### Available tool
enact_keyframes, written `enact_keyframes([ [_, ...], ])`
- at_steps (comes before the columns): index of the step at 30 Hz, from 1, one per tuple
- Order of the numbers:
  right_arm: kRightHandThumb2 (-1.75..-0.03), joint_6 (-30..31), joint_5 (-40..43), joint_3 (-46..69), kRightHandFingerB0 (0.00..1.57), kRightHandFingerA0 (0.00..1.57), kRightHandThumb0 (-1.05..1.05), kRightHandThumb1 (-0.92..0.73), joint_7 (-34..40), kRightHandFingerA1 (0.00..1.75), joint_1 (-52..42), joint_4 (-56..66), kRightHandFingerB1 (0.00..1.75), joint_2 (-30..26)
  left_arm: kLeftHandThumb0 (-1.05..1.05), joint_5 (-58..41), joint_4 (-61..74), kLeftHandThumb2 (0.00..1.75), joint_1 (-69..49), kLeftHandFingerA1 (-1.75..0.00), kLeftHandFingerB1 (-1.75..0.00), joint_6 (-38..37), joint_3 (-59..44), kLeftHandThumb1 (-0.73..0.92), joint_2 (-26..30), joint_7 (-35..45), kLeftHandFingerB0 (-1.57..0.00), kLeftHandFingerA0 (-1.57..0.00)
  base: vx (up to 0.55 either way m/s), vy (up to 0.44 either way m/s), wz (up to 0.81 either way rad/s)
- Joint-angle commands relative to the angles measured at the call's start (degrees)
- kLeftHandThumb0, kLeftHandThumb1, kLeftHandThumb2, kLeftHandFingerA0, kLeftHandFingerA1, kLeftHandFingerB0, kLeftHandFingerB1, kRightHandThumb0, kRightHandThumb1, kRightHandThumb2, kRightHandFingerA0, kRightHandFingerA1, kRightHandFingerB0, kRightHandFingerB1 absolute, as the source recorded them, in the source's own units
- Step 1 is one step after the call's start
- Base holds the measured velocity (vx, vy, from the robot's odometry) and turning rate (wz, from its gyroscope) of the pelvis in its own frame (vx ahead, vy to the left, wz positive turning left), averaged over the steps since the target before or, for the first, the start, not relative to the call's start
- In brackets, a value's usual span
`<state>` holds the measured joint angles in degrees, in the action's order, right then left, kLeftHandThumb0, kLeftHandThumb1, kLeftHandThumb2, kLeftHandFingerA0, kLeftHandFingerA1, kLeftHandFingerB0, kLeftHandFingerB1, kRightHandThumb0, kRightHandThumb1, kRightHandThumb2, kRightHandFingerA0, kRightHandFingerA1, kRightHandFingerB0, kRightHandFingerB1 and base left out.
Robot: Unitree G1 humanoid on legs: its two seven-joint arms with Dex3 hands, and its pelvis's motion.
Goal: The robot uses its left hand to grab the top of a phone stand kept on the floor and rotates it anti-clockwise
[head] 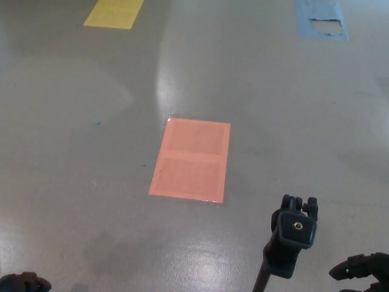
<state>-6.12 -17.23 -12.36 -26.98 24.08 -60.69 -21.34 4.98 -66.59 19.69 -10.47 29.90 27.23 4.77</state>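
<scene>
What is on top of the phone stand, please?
Nothing rests on the phone stand: its black head shows a bare mounting screw, no phone. The pole runs off the picture's bottom edge, so its base on the grey floor is unseen.

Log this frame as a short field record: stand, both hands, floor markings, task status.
phone stand: black, upright, bottom right of view, untouched
left robot hand: only its edge shows at the bottom left corner, far from the stand, grip state unclear
right robot hand: bottom right corner, beside the stand, not touching it
floor markings: orange rectangle centre; yellow patch top left; blue patch top right
task status: grasp not yet made
</scene>
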Motion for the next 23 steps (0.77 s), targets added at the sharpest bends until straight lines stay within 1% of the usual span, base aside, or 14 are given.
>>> enact_keyframes([
  [1, -0.63, 1.0, 0.9, 0.6, 0.26, 0.44, -0.45, -0.75, 0.3, 0.38, -0.6, 0.1, 0.3, -0.3, -0.18, 4.2, -1.4, 0.6, 0.4, -0.76, -0.32, -3.5, -2.0, 0.68, 1.0, 1.4, -0.33, -0.55, 0.0, 0.0, 0.0],
  [2, -0.62, 1.0, 0.7, 0.5, 0.28, 0.48, -0.45, -0.75, 0.4, 0.38, -0.4, 0.0, 0.3, -0.2, -0.18, 4.8, -1.5, 0.6, 0.6, -0.8, -0.32, -3.4, -2.1, 0.68, 1.0, 1.4, -0.34, -0.56, 0.0, 0.0, 0.0],
  [4, -0.62, 1.0, 0.6, 0.4, 0.28, 0.48, -0.45, -0.75, 0.6, 0.38, -0.3, 0.0, 0.3, -0.1, -0.18, 5.3, -1.7, 0.6, 0.8, -0.8, -0.32, -3.4, -2.5, 0.68, 1.0, 1.5, -0.34, -0.56, 0.0, 0.0, 0.0],
  [5, -0.62, 1.1, 0.5, 0.4, 0.28, 0.49, -0.46, -0.75, 0.8, 0.38, -0.2, -0.1, 0.31, -0.1, -0.17, 5.9, -2.0, 0.6, 1.0, -0.6, -0.32, -4.2, -2.7, 0.68, 1.0, 1.6, -0.33, -0.58, 0.0, 0.0, 0.0],
  [8, -0.62, 1.0, 0.0, 0.0, 0.29, 0.49, -0.46, -0.75, 1.0, 0.38, 0.2, -0.3, 0.31, -0.4, -0.18, 6.3, -2.5, 0.6, 1.5, -0.58, -0.32, -4.2, -3.5, 0.68, 0.5, 2.1, -0.33, -0.6, 0.0, 0.0, 0.0],
  [9, -0.62, 0.9, 0.0, 0.0, 0.29, 0.5, -0.46, -0.75, 1.1, 0.38, 0.1, -0.4, 0.31, -0.4, -0.19, 6.6, -2.7, 0.6, 1.7, -0.71, -0.32, -4.0, -3.5, 0.69, 0.4, 2.2, -0.34, -0.6, 0.0, 0.0, 0.0],
  [11, -0.62, 0.7, 0.1, 0.0, 0.3, 0.51, -0.46, -0.75, 1.1, 0.38, -0.4, -0.4, 0.31, -0.6, -0.19, 7.3, -3.1, 0.6, 1.8, -0.72, -0.32, -3.9, -3.7, 0.69, 0.1, 2.3, -0.34, -0.61, 0.0, 0.0, 0.0],
  [12, -0.62, 0.6, 0.3, 0.1, 0.31, 0.52, -0.47, -0.75, 1.0, 0.39, -0.9, -0.2, 0.32, -0.7, -0.19, 7.6, -3.1, 0.6, 1.7, -0.86, -0.32, -3.8, -3.9, 0.69, -0.1, 2.5, -0.35, -0.6, 0.0, 0.0, 0.0],
  [14, -0.62, 0.2, 0.6, 0.4, 0.33, 0.52, -0.47, -0.74, 0.9, 0.4, -1.4, -0.1, 0.33, -0.8, -0.19, 8.1, -3.0, 0.61, 1.5, -0.79, -0.33, -4.0, -4.2, 0.68, -0.2, 2.7, -0.35, -0.63, 0.0, 0.0, 0.0],
  [15, -0.62, 0.0, 0.7, 0.5, 0.33, 0.52, -0.47, -0.74, 0.9, 0.4, -1.5, -0.2, 0.33, -0.8, -0.19, 8.2, -3.1, 0.61, 1.5, -0.79, -0.33, -4.1, -4.3, 0.68, -0.2, 2.7, -0.35, -0.63, 0.0, 0.0, 0.0],
  [16, -0.63, -0.1, 0.7, 0.5, 0.33, 0.52, -0.48, -0.74, 0.9, 0.39, -1.5, -0.3, 0.33, -0.7, -0.19, 8.5, -3.2, 0.6, 1.4, -0.9, -0.33, -4.2, -4.4, 0.68, -0.3, 2.6, -0.36, -0.61, 0.0, 0.0, 0.0],
  [18, -0.61, 0.0, 0.8, 0.6, 0.34, 0.52, -0.47, -0.74, 0.9, 0.39, -1.7, -0.4, 0.33, -0.6, -0.19, 9.1, -3.3, 0.6, 1.0, -0.94, -0.33, -4.3, -4.7, 0.68, -0.4, 2.5, -0.37, -0.6, 0.0, 0.0, 0.0],
  [21, -0.62, 0.2, 0.7, 0.5, 0.34, 0.51, -0.47, -0.74, 0.9, 0.39, -1.8, -0.4, 0.33, -0.6, -0.19, 9.4, -3.3, 0.6, 0.7, -0.95, -0.33, -4.4, -5.1, 0.68, -0.5, 2.6, -0.37, -0.59, 0.0, 0.0, 0.0],
  [23, -0.62, 0.2, 0.6, 0.4, 0.34, 0.52, -0.47, -0.75, 1.0, 0.39, -1.8, -0.5, 0.33, -0.6, -0.18, 9.6, -3.3, 0.6, 0.7, -0.91, -0.34, -4.6, -5.4, 0.68, -0.5, 2.8, -0.38, -0.59, 0.0, 0.0, 0.0],
])
